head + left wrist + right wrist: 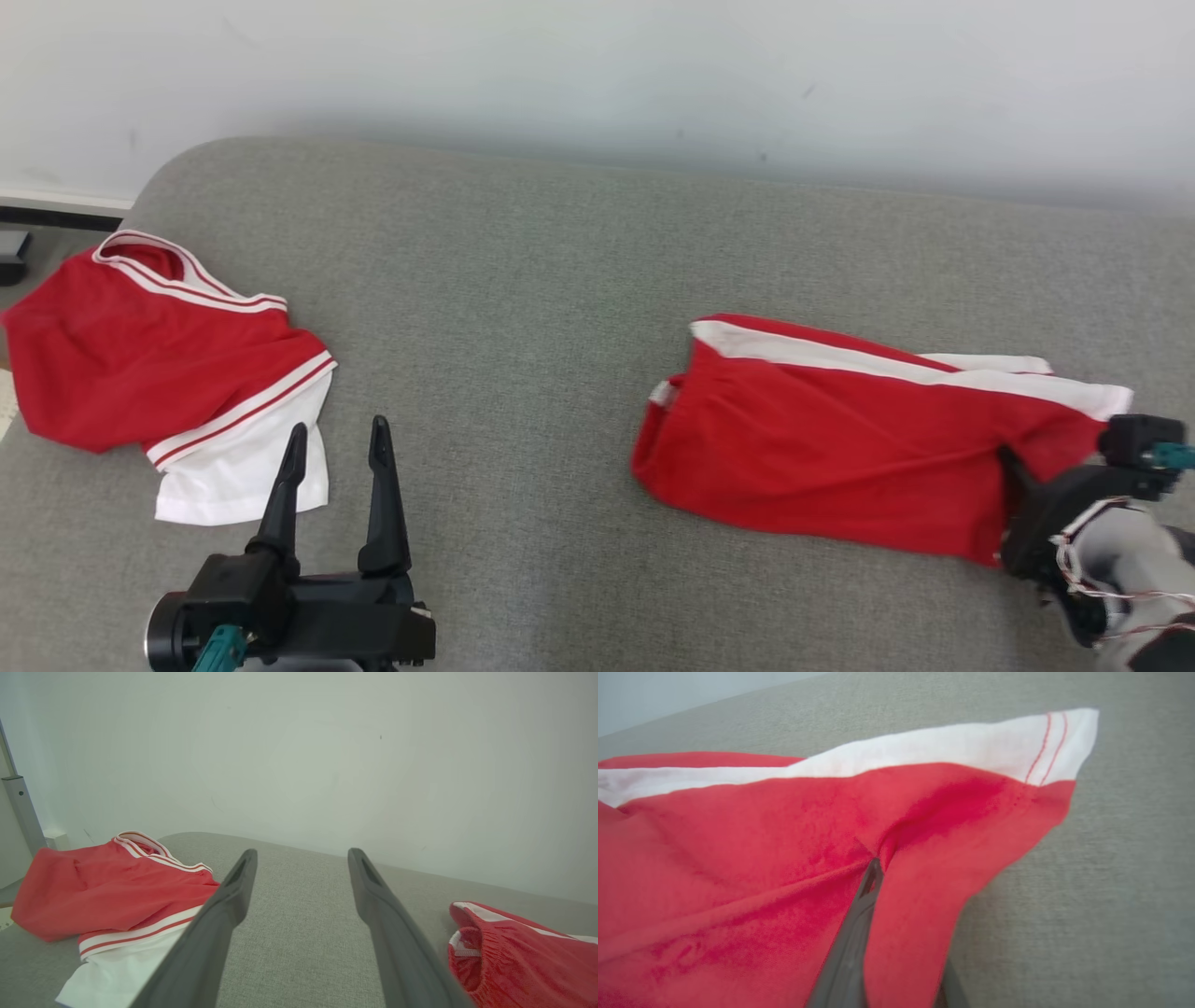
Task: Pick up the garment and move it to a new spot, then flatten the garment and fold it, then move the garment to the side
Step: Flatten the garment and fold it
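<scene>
The left gripper [302, 855] holds its two dark fingers spread wide over the grey cushion [299, 942], pointing toward the cushion's back edge and the pale wall [327, 756] behind it. A crumpled red jersey with white trim [107, 891] lies by the cushion's far left corner, its white hem running behind one finger. The red shorts [514, 961], gathered waistband facing the camera, lie well apart toward the cushion's right end.

We face a pale, lightly marked wall [597, 65]; below it lies a grey woven cushion [523, 271], corner rounded; a dark baseboard strip [56, 217] at left.
</scene>
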Controlling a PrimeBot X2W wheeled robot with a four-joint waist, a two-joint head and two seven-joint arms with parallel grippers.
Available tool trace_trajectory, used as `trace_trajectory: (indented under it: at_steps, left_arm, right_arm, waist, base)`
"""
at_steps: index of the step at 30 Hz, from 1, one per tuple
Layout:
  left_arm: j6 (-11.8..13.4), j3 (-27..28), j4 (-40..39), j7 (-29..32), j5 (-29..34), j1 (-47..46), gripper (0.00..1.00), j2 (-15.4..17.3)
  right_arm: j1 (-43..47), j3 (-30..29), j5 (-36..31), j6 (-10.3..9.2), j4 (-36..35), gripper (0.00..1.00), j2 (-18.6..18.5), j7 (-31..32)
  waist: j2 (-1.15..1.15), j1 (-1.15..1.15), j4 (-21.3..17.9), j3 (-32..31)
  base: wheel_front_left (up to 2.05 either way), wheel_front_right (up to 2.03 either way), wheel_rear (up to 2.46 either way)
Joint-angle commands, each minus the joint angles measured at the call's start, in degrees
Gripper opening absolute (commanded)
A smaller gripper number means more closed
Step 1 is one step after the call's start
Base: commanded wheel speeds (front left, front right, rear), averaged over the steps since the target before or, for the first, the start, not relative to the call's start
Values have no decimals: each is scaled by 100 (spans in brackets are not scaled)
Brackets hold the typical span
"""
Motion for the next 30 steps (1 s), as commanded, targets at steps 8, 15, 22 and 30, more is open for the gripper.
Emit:
trace_trajectory:
  at_steps: [8, 15, 22, 30]
  left_arm:
    - [29, 49, -63, -18, 27, 145, 100, -12]
    - [22, -29, -24, -18, -34, 93, 100, -24]
    - [43, -132, 9, -18, -146, -16, 100, -35]
    - [86, -344, 75, -18, -277, -99, 100, -39]
  right_arm:
    - [-99, 24, -228, -9, -175, 0, -434, -49]
    - [-311, 368, -610, -8, -810, 0, -130, 150]
    - [-178, 676, -707, -8, -1831, 0, 261, 696]
    - [38, 648, -872, -9, -2469, 0, 564, 1443]
  waist:
    - [0, 0, -247, -33]
    - [0, 0, -267, -94]
    - [0, 0, -34, -98]
    - [0, 0, 252, -75]
  base:
    - [0, 0, 0]
    - [0, 0, 0]
    - [0, 0, 0]
    - [0, 0, 0]
